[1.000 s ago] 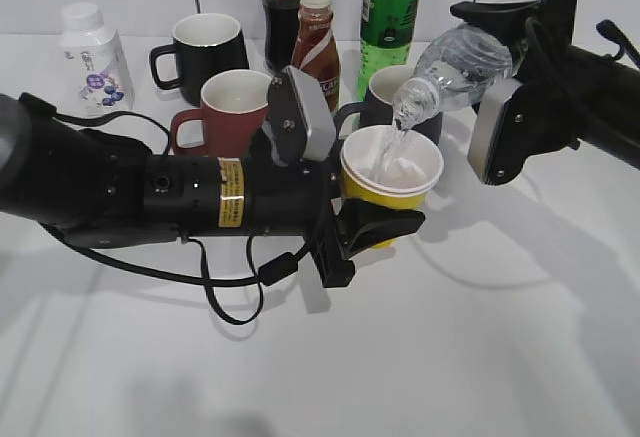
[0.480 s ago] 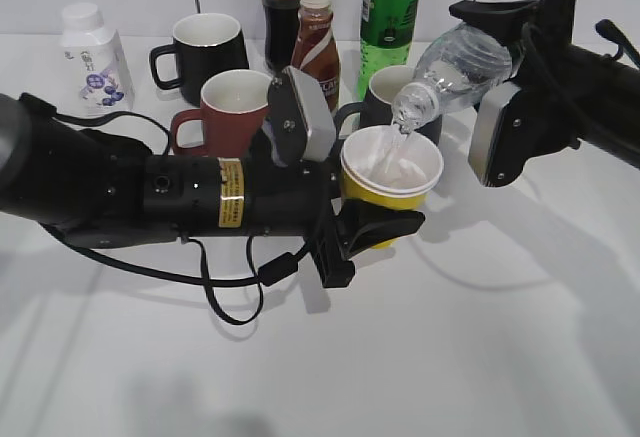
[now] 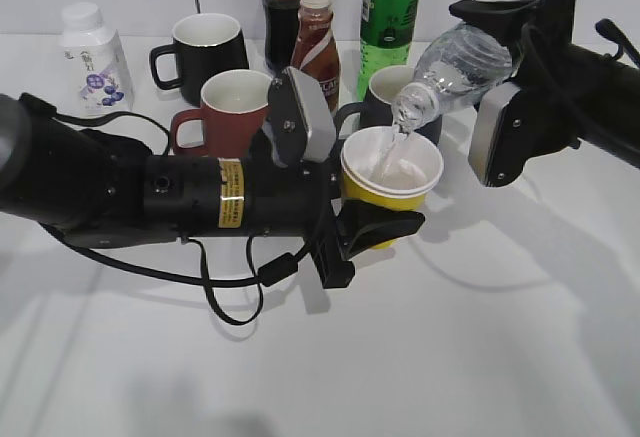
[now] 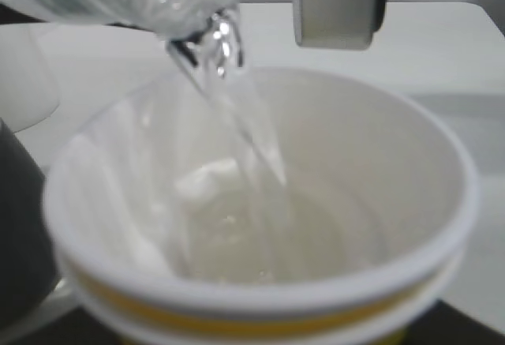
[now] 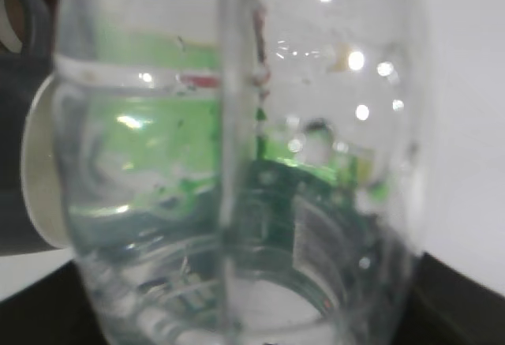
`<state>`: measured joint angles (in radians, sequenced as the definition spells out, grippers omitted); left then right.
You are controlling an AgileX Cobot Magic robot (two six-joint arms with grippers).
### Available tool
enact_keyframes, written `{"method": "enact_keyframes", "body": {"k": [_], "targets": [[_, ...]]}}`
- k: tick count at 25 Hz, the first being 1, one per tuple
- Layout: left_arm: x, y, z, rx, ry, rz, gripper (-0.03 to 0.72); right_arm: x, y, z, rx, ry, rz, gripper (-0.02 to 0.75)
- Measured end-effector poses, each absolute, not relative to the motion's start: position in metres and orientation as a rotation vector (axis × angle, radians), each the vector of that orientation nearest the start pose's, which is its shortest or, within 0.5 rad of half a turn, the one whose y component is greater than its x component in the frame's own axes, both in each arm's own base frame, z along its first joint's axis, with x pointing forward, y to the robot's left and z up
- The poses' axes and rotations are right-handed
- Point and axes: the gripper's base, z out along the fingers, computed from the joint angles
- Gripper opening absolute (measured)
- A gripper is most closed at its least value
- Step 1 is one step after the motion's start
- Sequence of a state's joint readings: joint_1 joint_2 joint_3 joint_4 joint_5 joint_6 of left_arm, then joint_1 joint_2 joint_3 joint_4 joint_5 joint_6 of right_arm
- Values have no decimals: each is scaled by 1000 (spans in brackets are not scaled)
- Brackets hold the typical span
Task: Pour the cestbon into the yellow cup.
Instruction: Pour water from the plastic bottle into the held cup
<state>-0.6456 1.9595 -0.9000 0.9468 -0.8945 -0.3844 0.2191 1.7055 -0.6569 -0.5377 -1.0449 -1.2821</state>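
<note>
Little has moved since the earlier pictures: both arms keep their places, and the cestbon (image 3: 462, 65) hangs at much the same tilt, its mouth just above the cup's rim with the stream running as before.

Right gripper (image 3: 505, 82) is closed on the cestbon's body, holding it neck down and to the left; the right wrist view is filled by the clear ribbed bottle (image 5: 237, 163), with the dark fingers showing at the lower corners. Left gripper (image 3: 375, 219) is clamped round the yellow cup (image 3: 391, 172), holding it upright near the middle of the table (image 3: 450, 337); whether the cup rests on the table or hangs just clear of it I cannot tell. From the left wrist the cup's white inside (image 4: 260, 226) shows a thin stream striking the far wall and a shallow pool over the bottom.

I judge the pour well under way but unfinished: the cup is far from full, and how much water is left in the bottle is hard to read. What is left is to keep pouring, then tip the bottle upright.

Behind the cup, and close to it, stands a dark mug (image 3: 390, 97), behind the bottle's neck. A red mug (image 3: 225, 107) is just behind the left arm, a black mug (image 3: 205, 49) farther back. Along the back stand a brown sauce bottle (image 3: 315, 42), a dark cola bottle (image 3: 283, 2), a green bottle (image 3: 389, 7) and, far left, a white bottle (image 3: 93, 59). The dark mug is the nearest hazard when the bottle swings back.
</note>
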Motion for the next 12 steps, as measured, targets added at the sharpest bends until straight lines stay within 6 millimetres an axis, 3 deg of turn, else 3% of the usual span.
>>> {"method": "enact_keyframes", "body": {"k": [12], "targets": [[260,-268,151,1290,1432,-865,378,303,109,206,-1454,672,-721,460]]}}
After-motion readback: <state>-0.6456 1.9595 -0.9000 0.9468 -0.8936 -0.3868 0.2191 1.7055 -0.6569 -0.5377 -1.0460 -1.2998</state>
